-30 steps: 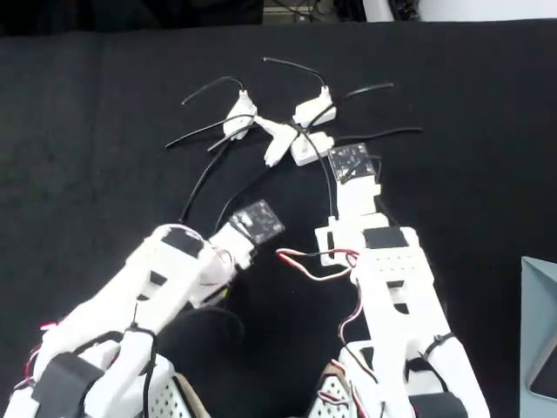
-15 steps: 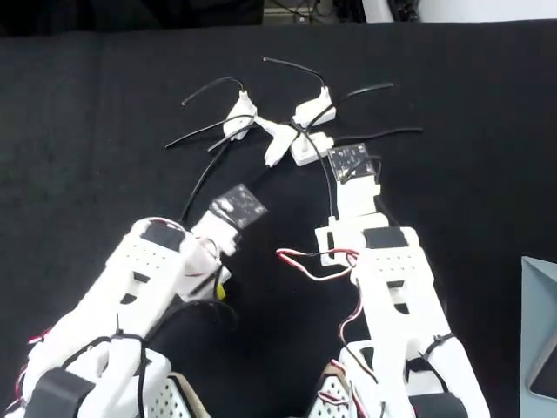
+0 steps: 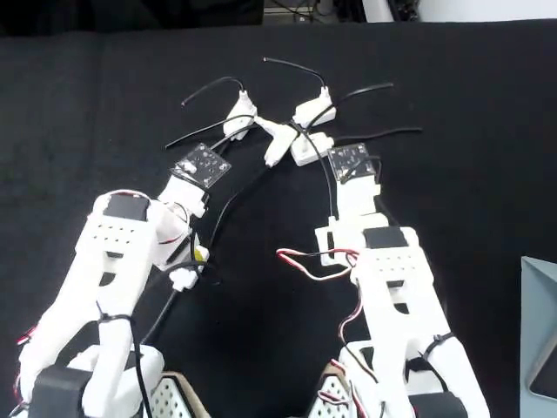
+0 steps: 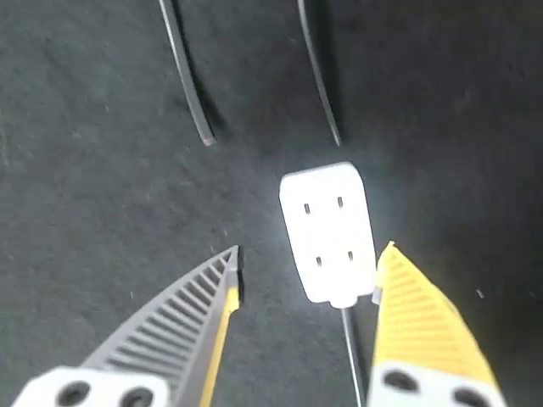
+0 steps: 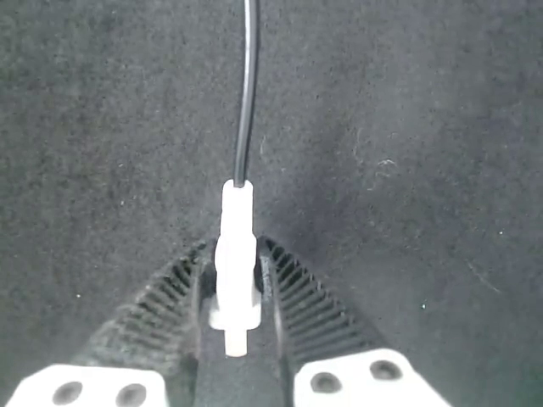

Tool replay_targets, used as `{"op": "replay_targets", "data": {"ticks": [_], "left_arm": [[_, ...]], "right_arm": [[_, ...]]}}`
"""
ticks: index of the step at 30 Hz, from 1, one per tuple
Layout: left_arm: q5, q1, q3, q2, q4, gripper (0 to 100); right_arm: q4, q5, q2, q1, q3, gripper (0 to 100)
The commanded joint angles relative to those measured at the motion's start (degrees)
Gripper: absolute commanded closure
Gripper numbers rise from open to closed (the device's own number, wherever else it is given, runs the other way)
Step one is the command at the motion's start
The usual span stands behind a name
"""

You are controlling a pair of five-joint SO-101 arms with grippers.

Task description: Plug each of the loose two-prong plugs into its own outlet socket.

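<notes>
Plugs and sockets of white plastic (image 3: 280, 132), trailing thin black cords (image 3: 209, 85), lie clustered on the black-clothed table (image 3: 87, 87) near the middle of its far edge. The left gripper (image 4: 310, 253) stands wide open around a white four-slot socket block (image 4: 327, 225). The right gripper (image 5: 233, 284) is clamped on a flat white plug (image 5: 236, 246), whose black cord (image 5: 247, 85) runs away from it.

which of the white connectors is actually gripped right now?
The plug clamped in the shut right hand, black cable leading out. The four-slot socket only lies within the open left hand; the remaining pieces lie clustered, ungripped.
</notes>
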Motion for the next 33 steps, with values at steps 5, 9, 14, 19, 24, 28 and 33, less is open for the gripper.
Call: {"op": "replay_targets", "data": {"ticks": [5, 9, 14, 19, 24, 28, 33], "left_arm": [[4.13, 4.97, 2.68, -1.32, -2.2, 74], [6.59, 4.44, 7.6, 2.73, -10.55, 74], [10.11, 1.45, 8.31, 7.82, -17.14, 75], [10.11, 4.0, 8.66, 9.05, -17.67, 82], [10.2, 7.43, 8.75, 8.97, -17.23, 86], [10.2, 7.16, 6.73, 8.97, -13.63, 85], [13.45, 6.73, 0.48, 8.35, -3.52, 77]], "right_arm": [[-0.44, -0.09, -1.54, 0.88, -2.59, 98.5], [-0.35, -0.18, -1.54, 0.88, -2.59, 98.5], [-0.35, -0.18, -1.54, 0.88, -2.59, 98.5], [-0.35, -0.18, -1.54, 0.88, -2.59, 98.5], [-0.35, -0.18, -1.54, 0.88, -2.59, 98.5], [-0.44, -0.09, -1.54, 0.88, -2.59, 98.5], [-0.53, 0.0, -1.45, 0.88, -2.59, 98.5]]}}
